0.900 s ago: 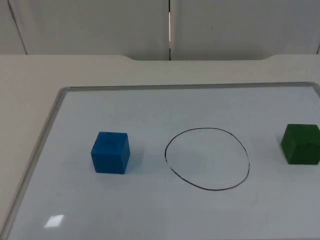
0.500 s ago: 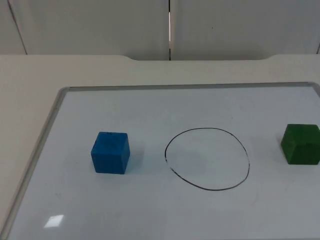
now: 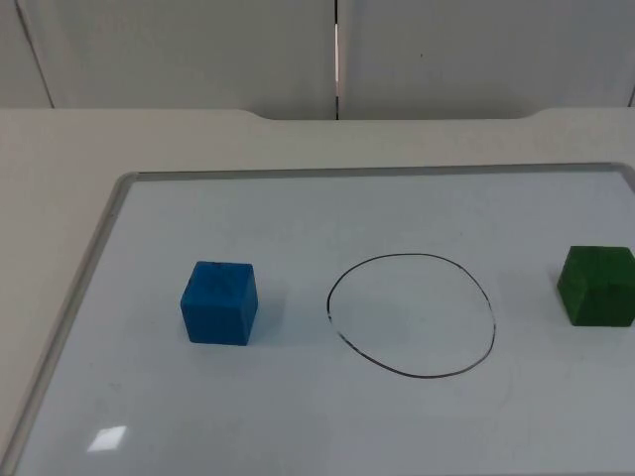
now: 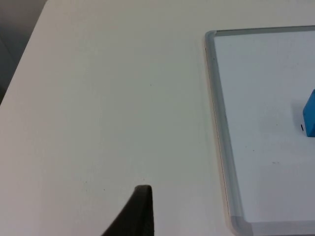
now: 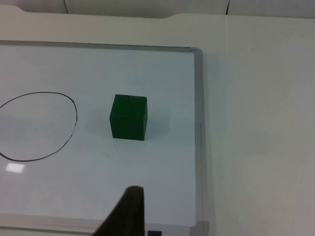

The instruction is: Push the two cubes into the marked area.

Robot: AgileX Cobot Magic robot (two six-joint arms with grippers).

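A framed whiteboard (image 3: pixel 298 228) lies on the white desk (image 3: pixel 60 149) before a grey wall (image 3: pixel 198 50). The blue cube (image 3: pixel 219 302) sits left of the drawn circle (image 3: pixel 412 315), the green cube (image 3: pixel 596 286) right; both outside. Left claw (image 4: pixel 138 216) hangs over bare desk, right claw (image 5: pixel 129 214) near the green cube; whether either is open I cannot tell.

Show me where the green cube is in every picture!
Top view: green cube at the far right, outside the black circle.
Right wrist view: green cube between the circle and the whiteboard's frame.
Left wrist view: not there.
Shared landmark: the circle.
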